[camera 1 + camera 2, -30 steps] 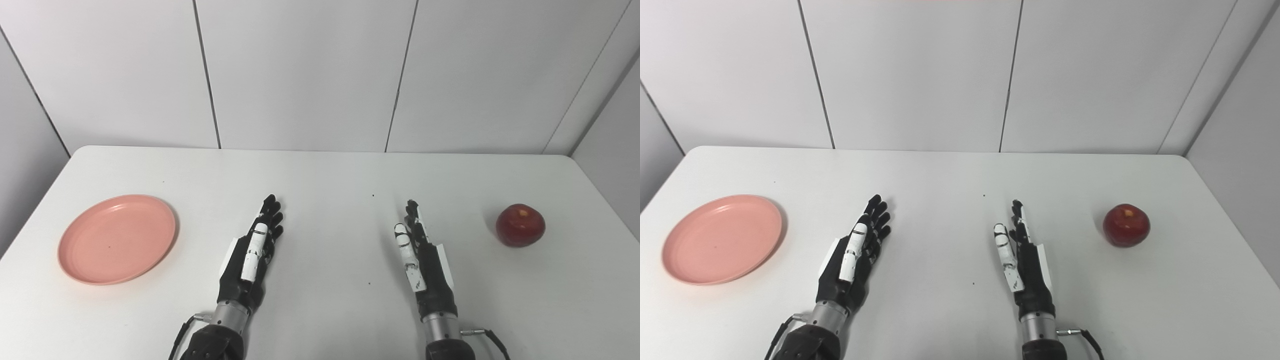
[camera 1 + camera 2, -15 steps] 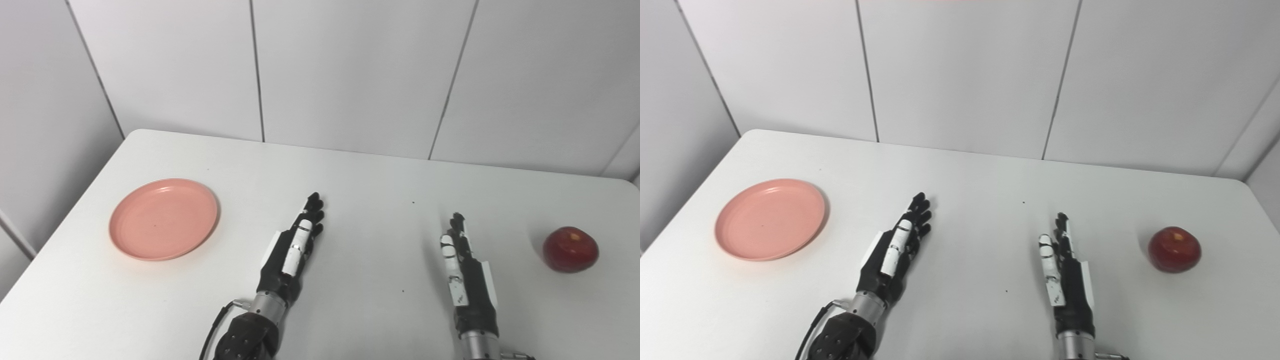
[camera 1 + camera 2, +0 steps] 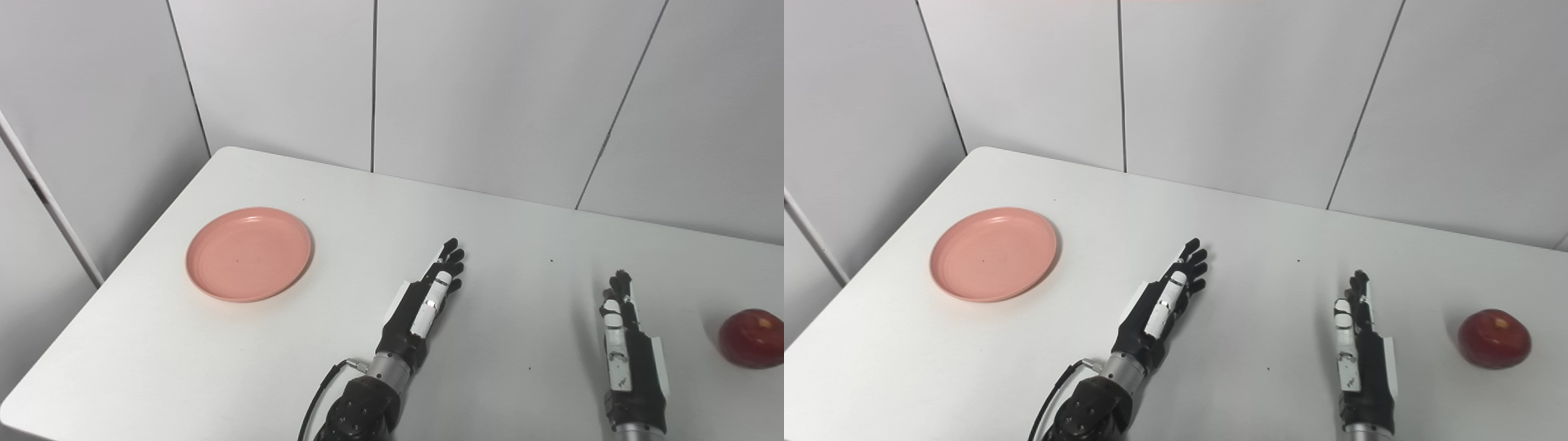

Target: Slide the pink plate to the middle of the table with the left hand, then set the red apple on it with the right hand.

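Left to right. One pink plate [image 3: 248, 253], flat on the worktop [image 3: 343, 202], far-left side, nothing on it, well short of the middle.

My left hand [image 3: 424, 306] lies low over the worktop near centre, fingers straight and apart, holding nothing. The plate lies ahead and to the left of it, well apart, no contact. That's the relation the slide turns on: the hand has to get to the plate's far-left side, or press down on it, so it can drag it rightward. The fingers point forward and a bit right, away from the plate, so I judge the wrist needs turning too. The plate is round, so no long axis to line up with.

My right hand [image 3: 1360, 343] is right of centre, fingers extended, released and empty.

One red apple [image 3: 1494, 338], upright on the worktop, to the right of the right hand and apart from it. The right hand is clearly the nearer one.

Count: one plate, one apple, two hands. First step not yet begun.
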